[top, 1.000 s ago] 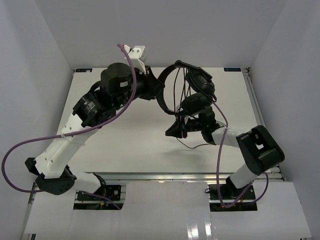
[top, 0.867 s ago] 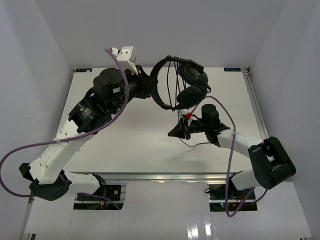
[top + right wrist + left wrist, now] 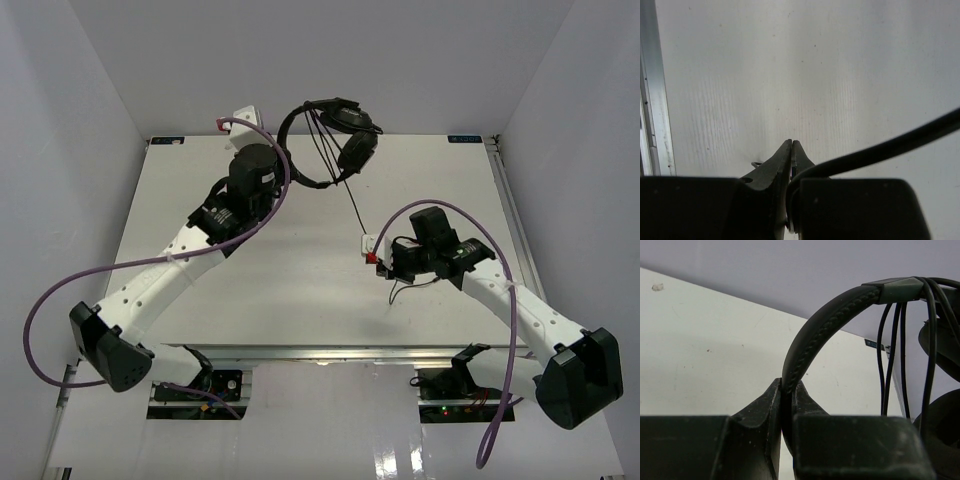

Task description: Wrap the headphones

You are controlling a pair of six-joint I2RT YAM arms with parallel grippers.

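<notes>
The black headphones (image 3: 335,135) hang in the air over the table's far edge. My left gripper (image 3: 287,163) is shut on their arched headband (image 3: 825,325); its fingertips (image 3: 788,385) pinch the band's middle. Several strands of the thin black cable (image 3: 890,355) are looped over the band beside the earcups (image 3: 357,150). One strand (image 3: 354,210) runs down from the earcups to my right gripper (image 3: 383,266), low over the table's middle right. In the right wrist view that gripper (image 3: 791,142) is shut on the cable (image 3: 890,149), which leaves to the right. A slack end (image 3: 403,290) lies on the table.
The white table (image 3: 220,280) is walled at the back and both sides. A metal rail (image 3: 650,100) runs along its right edge (image 3: 508,200). Thick purple arm cables (image 3: 60,290) loop out beside both arms (image 3: 505,310).
My left arm has carried the headphones down and back toward the far wall. My right arm has drawn back to the right, and the cable now runs between the two grippers.
</notes>
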